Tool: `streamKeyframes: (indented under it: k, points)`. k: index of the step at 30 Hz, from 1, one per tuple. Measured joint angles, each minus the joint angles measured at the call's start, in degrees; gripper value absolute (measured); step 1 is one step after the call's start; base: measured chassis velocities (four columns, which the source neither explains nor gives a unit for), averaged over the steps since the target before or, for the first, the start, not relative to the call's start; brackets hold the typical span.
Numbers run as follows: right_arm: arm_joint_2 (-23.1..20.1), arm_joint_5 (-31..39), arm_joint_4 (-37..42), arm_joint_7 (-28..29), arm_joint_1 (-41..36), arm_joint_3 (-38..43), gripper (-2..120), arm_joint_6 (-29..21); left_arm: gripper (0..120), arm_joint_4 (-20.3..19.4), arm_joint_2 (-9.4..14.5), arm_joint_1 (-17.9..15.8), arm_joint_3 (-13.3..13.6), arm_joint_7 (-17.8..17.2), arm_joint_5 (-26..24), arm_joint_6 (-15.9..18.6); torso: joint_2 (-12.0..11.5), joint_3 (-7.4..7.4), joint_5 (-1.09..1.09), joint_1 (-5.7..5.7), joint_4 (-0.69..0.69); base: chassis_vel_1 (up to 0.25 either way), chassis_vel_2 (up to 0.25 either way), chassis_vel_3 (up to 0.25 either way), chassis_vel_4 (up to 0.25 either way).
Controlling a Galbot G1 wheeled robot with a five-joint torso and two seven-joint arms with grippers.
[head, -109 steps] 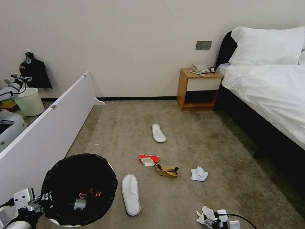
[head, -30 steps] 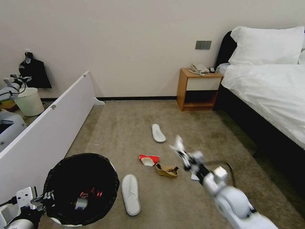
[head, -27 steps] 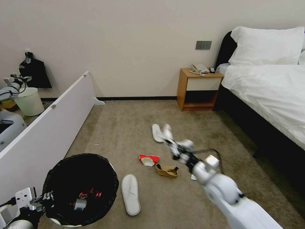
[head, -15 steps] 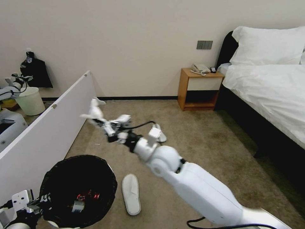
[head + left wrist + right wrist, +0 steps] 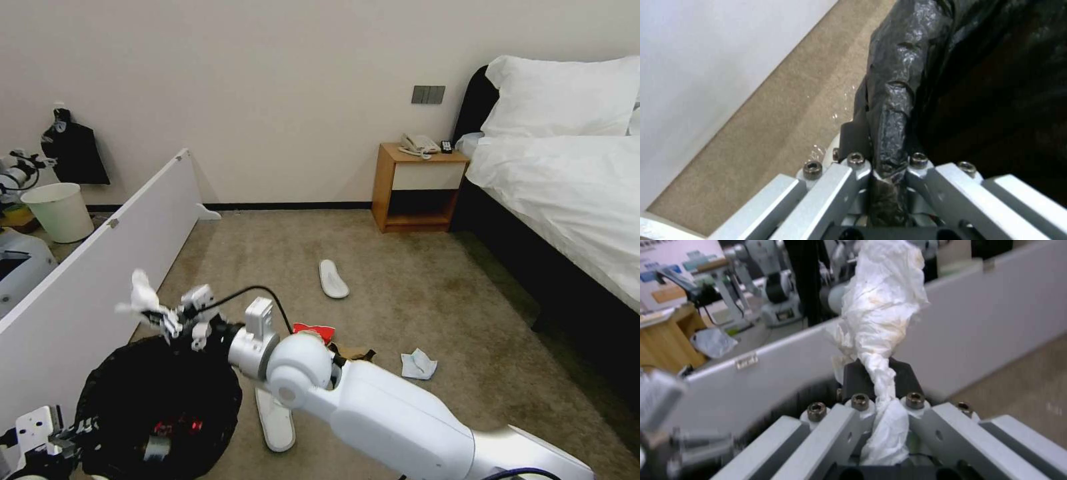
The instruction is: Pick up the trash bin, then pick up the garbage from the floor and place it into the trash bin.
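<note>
Crumpled, papery tissue [image 5: 882,316] nipped tight in right pincer [image 5: 155,315], lower left of frame, above glossy black-bagged trash bin [image 5: 160,393]; left pincer [image 5: 887,166] clamped on crinkled rim.

Right gripper [image 5: 155,316] swung from low right across the floor litter, now above trash bin [image 5: 107,380] far rim, crumpled tissue [image 5: 141,291] pinched in its fingers [image 5: 907,386]

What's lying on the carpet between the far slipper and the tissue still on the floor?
Nothing: in the head view the carpet between the far slipper and the loose tissue is bare.
</note>
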Motion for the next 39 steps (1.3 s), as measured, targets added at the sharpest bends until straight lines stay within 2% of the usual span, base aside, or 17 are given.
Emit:
streamKeyframes:
  k: [9,24,28,29,31,32,35,38,39]
  points:
    - [-0.72,4.29,2.12,6.16,-0.92,-2.62,0,-6.84,2,0.1,1.33,0.58,0.4,-1.33,-1.01,0.06,0.0,0.0,0.0,0.0,0.02,0.0,0.0,0.0,0.0]
    - [-0.61,6.87,2.19,9.02,-2.11,-4.85,0,-9.29,2,0.22,1.43,0.0,0.49,-1.28,-1.23,0.0,0.0,0.0,0.0,0.0,0.02,0.0,0.0,0.0,0.0]
    - [-0.49,7.7,2.3,11.9,-2.95,-5.85,2,-9.86,2,0.04,1.44,-0.04,0.66,-1.33,-1.71,-0.02,0.0,0.0,0.0,0.0,0.0,0.0,0.0,0.0,0.0]
    - [-0.16,8.48,2.28,12.86,-3.01,-5.93,8,-10.43,2,-0.13,1.42,0.07,0.86,-1.37,-1.97,-0.03,0.01,-0.01,0.0,0.0,0.0,0.0,0.0,0.0,0.0]
    - [0.03,8.82,2.12,13.24,-3.01,-5.97,11,-10.67,2,-0.24,1.39,0.15,0.97,-1.42,-2.08,-0.03,0.0,-0.01,0.0,0.0,0.01,0.0,0.0,0.0,0.0]
    - [0.31,9.27,1.66,13.63,-2.94,-6.0,20,-11.02,2,-0.44,1.34,0.29,1.1,-1.51,-2.15,-0.03,0.0,-0.01,0.0,0.0,0.02,0.0,0.0,0.0,0.0]
    - [0.48,9.45,1.37,13.8,-2.84,-6.01,25,-11.19,2,-0.62,1.35,0.4,1.11,-1.53,-2.24,-0.04,0.01,-0.01,0.0,0.0,0.02,0.0,0.0,0.0,0.0]
    - [0.75,9.96,0.7,14.93,-2.77,-6.0,40,-11.99,2,-0.91,1.49,0.49,0.92,-2.05,-3.36,-0.07,0.0,0.0,0.0,0.0,0.01,0.0,0.0,0.0,0.0]
    - [0.75,9.96,0.7,14.93,-2.77,-6.0,40,-11.99,2,-0.91,1.49,0.49,0.92,-2.05,-3.36,-0.07,0.0,0.0,0.0,0.0,0.01,0.0,0.0,0.0,0.0]
